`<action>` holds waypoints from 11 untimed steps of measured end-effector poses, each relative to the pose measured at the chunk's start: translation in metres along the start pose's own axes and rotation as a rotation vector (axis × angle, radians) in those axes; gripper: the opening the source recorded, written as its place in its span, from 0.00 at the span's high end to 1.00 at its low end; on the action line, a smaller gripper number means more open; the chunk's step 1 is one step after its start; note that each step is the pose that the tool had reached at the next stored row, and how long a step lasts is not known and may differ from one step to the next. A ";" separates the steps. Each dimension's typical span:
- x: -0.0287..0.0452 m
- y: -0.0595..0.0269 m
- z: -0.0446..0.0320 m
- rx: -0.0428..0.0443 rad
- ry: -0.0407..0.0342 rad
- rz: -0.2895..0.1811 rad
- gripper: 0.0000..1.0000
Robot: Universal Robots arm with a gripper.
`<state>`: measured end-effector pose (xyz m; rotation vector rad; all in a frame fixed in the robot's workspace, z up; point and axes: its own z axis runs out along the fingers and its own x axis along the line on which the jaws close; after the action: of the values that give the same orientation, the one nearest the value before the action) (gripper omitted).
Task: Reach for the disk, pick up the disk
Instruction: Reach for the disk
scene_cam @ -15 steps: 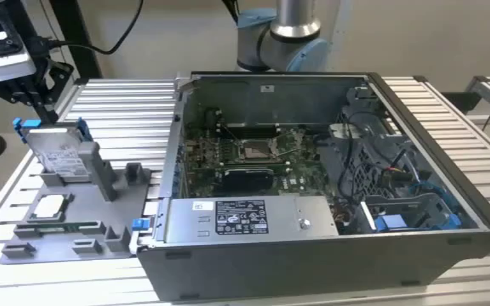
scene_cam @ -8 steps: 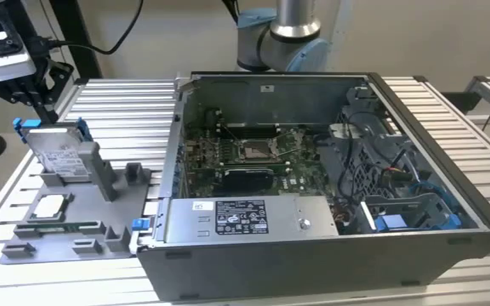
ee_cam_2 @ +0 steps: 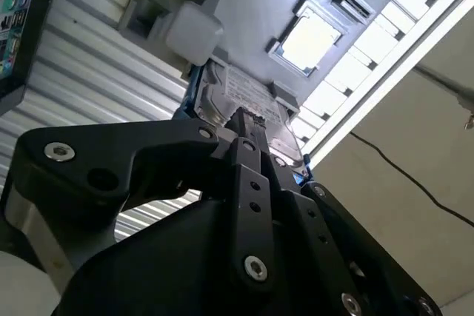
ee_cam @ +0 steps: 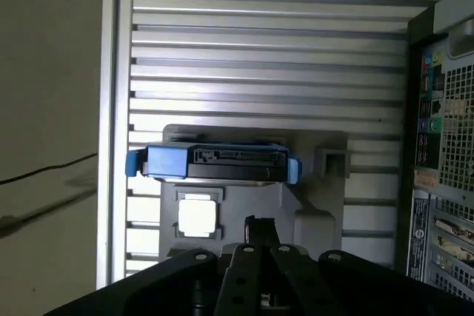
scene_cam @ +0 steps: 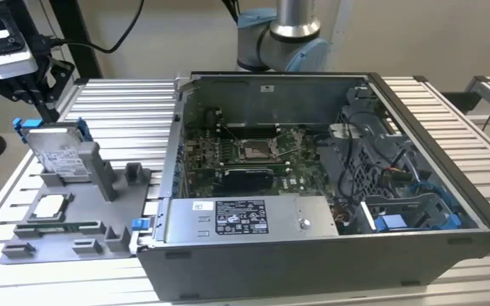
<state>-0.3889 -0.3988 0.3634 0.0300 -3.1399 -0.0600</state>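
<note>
Just beyond black gripper (ee_cam: 259, 223), jaws together: disk (ee_cam: 215, 163), rectangular silver metal drive in blue plastic bracket, on edge in grey plastic fixture (ee_cam: 244, 201); long axis along jaws' opening line.

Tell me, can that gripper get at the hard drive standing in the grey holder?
Probably yes. In the first wrist view the hard drive stands on edge in its grey holder with nothing over its upper edge, and the gripper hangs apart from it.
</note>
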 end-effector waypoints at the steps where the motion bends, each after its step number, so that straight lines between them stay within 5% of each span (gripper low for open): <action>1: 0.0001 0.0023 0.0001 0.0000 0.0000 0.000 1.00; 6: 0.0072 0.0149 0.0007 0.0004 -0.0001 0.000 1.00; 11: 0.0273 0.0234 0.0018 0.0005 0.0000 0.000 1.00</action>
<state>-0.4166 -0.3759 0.3625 0.0303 -3.1400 -0.0593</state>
